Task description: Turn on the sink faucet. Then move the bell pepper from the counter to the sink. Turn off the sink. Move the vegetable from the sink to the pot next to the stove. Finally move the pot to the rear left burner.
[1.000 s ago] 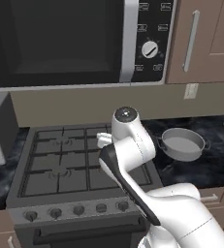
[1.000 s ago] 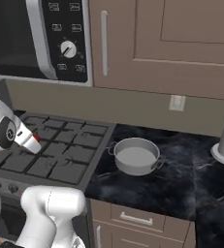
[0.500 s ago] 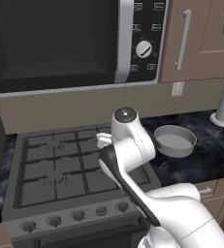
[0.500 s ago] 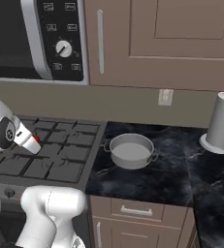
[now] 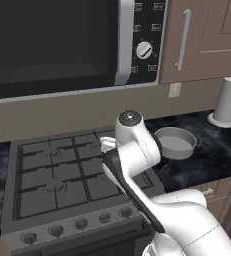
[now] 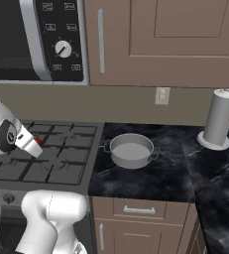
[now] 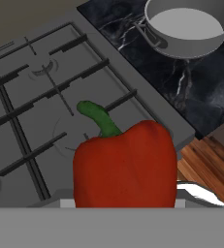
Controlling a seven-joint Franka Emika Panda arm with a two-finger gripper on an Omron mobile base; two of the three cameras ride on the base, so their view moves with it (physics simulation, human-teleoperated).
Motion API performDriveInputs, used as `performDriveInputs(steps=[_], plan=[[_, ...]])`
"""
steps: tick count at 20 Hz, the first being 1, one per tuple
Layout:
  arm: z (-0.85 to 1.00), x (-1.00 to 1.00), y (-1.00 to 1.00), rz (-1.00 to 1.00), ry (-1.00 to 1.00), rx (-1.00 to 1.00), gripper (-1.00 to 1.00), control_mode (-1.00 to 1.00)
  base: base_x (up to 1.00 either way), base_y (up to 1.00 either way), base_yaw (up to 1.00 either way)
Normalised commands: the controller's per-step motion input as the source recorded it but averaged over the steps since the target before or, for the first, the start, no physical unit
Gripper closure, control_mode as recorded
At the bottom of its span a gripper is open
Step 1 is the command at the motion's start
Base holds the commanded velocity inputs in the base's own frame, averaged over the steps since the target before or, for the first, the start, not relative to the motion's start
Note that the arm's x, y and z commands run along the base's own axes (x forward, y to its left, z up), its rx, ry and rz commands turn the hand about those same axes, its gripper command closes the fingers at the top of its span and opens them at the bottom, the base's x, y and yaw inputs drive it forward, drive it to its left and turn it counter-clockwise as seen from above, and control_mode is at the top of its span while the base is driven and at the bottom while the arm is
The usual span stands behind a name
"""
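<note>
The red bell pepper with its green stem sits between my fingers, hanging over the front right part of the stove. My gripper is shut on it, and a red speck of pepper shows at the hand. The grey pot stands on the black counter just right of the stove, apart from the pepper. From the base views, the pot looks to hold nothing. The sink and its faucet are out of view.
A microwave hangs over the stove. A white paper towel roll stands at the back right of the counter. Brown wall cabinets are above, and drawers are below the counter edge.
The whole picture has shifted left, so the base has turned right; the paper towel roll has come further into view. The arm's pose and its hold on the pepper are unchanged.
</note>
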Motion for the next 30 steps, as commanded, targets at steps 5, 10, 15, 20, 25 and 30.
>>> performDriveInputs(steps=[5, 10, 15, 20, 25, 30], plan=[[0.0, 0.0, 0.0, 0.0, 0.0, 0.0, 1.0, 1.0, 0.36, 0.63, -0.06], [0.0, 0.0, 0.0, 0.0, 0.0, 0.0, 1.0, 1.0, 0.24, 0.58, 0.0], [0.0, 0.0, 0.0, 0.0, 0.0, 0.0, 1.0, 1.0, 0.09, 0.49, 0.08], [0.0, 0.0, 0.0, 0.0, 0.0, 0.0, 1.0, 1.0, -0.03, 0.4, 0.16], [0.0, 0.0, 0.0, 0.0, 0.0, 0.0, 1.0, 1.0, 0.24, 0.19, 0.14], [0.0, 0.0, 0.0, 0.0, 0.0, 0.0, 1.0, 1.0, 0.25, -0.16, 0.09]])
